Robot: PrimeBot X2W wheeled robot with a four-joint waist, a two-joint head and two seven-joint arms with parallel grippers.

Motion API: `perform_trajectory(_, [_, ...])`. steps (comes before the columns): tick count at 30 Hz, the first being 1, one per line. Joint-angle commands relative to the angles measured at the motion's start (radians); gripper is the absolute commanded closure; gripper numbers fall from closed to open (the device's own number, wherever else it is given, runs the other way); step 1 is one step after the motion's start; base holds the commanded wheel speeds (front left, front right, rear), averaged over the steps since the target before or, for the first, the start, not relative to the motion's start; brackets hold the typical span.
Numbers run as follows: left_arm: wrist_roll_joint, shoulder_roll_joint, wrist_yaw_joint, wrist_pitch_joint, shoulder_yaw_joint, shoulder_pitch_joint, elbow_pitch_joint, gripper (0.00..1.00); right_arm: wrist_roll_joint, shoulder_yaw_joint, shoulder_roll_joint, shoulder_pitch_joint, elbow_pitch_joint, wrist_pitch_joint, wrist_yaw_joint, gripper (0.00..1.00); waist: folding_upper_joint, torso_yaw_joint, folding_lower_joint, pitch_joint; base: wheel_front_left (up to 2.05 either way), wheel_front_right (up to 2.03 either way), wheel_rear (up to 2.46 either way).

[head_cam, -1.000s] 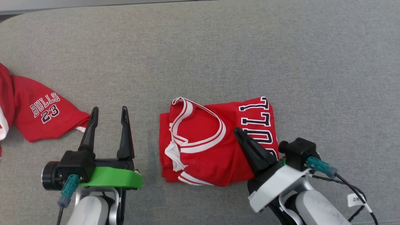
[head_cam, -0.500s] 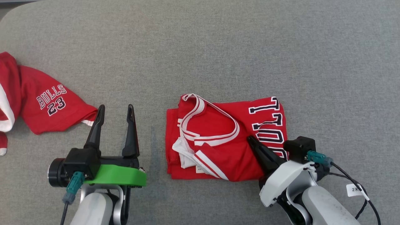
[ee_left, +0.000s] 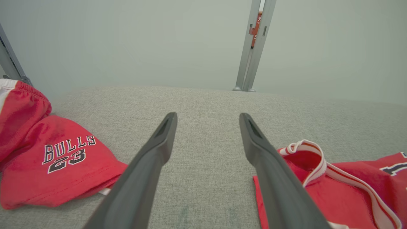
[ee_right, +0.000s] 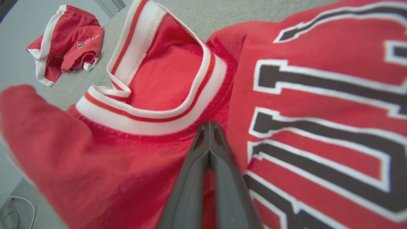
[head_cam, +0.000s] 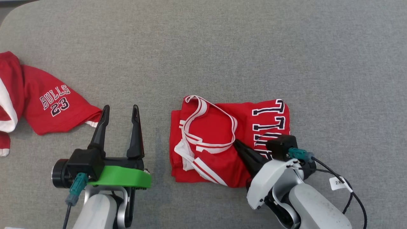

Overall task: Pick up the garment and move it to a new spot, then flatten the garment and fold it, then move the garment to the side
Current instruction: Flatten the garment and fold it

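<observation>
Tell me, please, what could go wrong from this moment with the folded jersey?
1. The shut right hand lies on the folded jersey, tips near the white trim; sliding may drag only the top layer and spoil the fold.
2. The open left hand is close to the shorts; it may snag them.

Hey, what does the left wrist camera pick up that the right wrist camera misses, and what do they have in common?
Left wrist view: the open left claw, a metal post beyond the grey surface. Right wrist view: the shut right claw lying on the jersey beside its black lettering, a white cable. Both: the jersey's white collar trim, the red shorts, the grey surface.
</observation>
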Motion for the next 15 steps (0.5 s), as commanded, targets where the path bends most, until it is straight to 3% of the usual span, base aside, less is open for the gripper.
perform_trajectory(1, [0.010, 0.000, -0.005, -0.004, 0.003, -0.014, 0.003, 0.00, 0.010, 0.019, 0.009, -0.017, 0.015, 0.011, 0.000, 1.00, 0.0000, 0.004, 0.0000, 0.000, 0.00, 0.00, 0.00])
perform_trajectory(15, [0.014, -0.022, -0.014, -0.004, 0.015, -0.011, 0.006, 0.00, 0.092, 0.176, 0.033, -0.056, 0.068, 0.092, 0.001, 1.00, 0.0000, 0.029, 0.0000, -0.004, 0.00, 0.00, 0.00])
